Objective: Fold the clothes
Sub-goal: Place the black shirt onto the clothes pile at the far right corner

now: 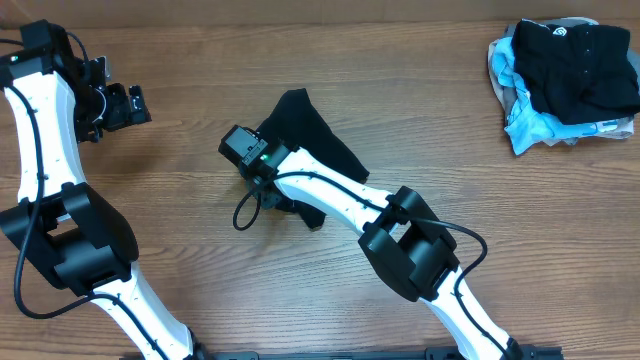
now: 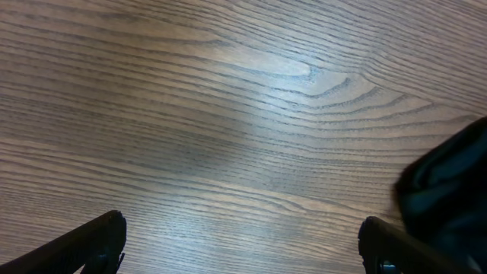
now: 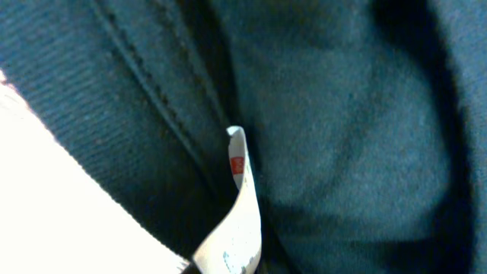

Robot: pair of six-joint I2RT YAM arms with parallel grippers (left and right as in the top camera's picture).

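Because the black garment (image 1: 318, 128) lies crumpled centrally on the tabletop (image 1: 180, 250), limp and light, a seamed edge near its white label (image 3: 242, 205) seems the best hold. The right pincer (image 1: 265, 172) sits on it, shut and gripping the cloth; the left pincer (image 2: 242, 236) gapes wide, empty.

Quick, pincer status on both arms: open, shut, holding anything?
Left pincer: open, holding nothing, over the table.
Right pincer: down on the black garment; shut, gripping it.
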